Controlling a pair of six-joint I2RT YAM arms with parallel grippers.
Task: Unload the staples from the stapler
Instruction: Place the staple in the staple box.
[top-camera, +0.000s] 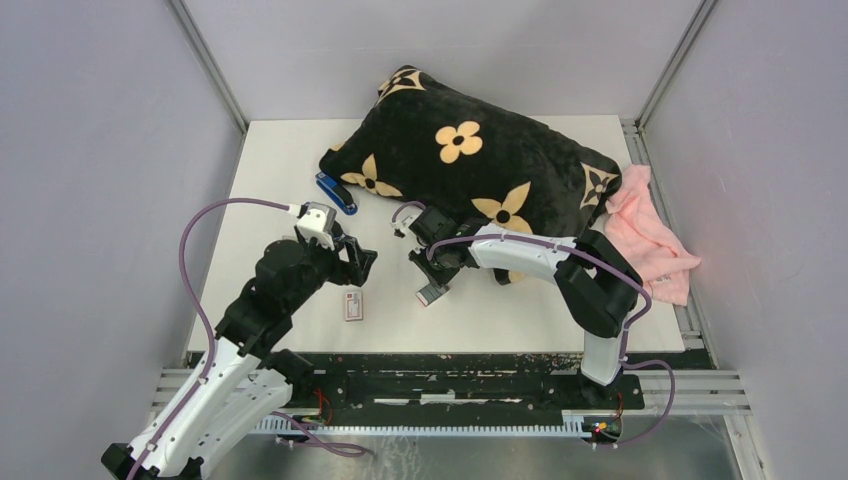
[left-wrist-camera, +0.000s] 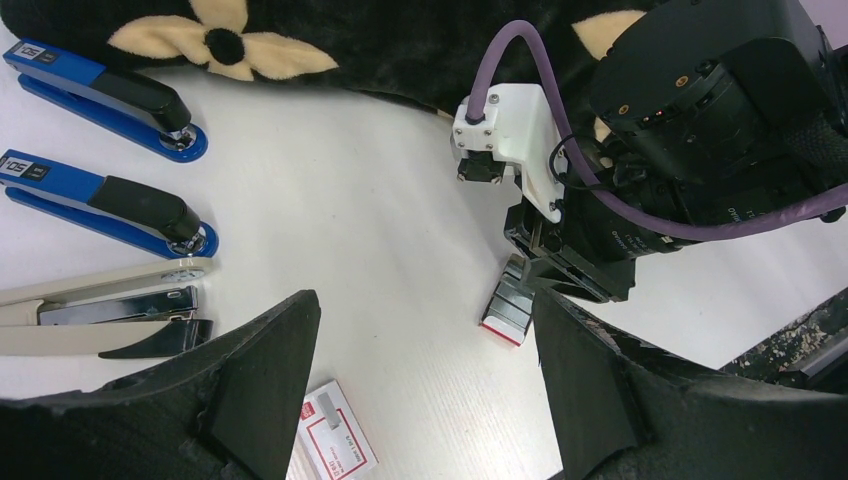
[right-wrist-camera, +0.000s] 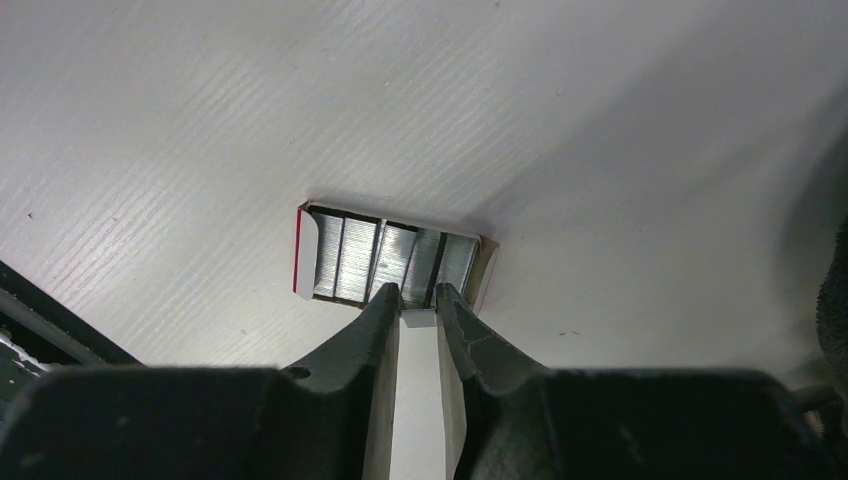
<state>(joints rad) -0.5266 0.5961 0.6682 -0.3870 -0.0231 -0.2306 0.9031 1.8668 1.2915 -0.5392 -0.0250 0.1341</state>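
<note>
The stapler (left-wrist-camera: 120, 305) lies open at the left of the left wrist view, with a silver metal arm, a cream cover and a cream base with a black front; my left arm hides it in the top view. Several blocks of staples (right-wrist-camera: 385, 260) lie side by side in a small open tray with a red edge, also seen in the left wrist view (left-wrist-camera: 508, 308) and the top view (top-camera: 432, 294). My right gripper (right-wrist-camera: 417, 300) reaches into this tray, shut on a small grey staple block between its tips. My left gripper (left-wrist-camera: 425, 315) is open and empty above the table, left of the tray.
Two blue staplers (left-wrist-camera: 110, 100) (left-wrist-camera: 110, 200) lie beyond the open stapler. A small red-and-white box (top-camera: 353, 305) lies under my left gripper. A black flowered cushion (top-camera: 470, 150) fills the back of the white table (top-camera: 270, 160), with a pink cloth (top-camera: 650, 230) at the right.
</note>
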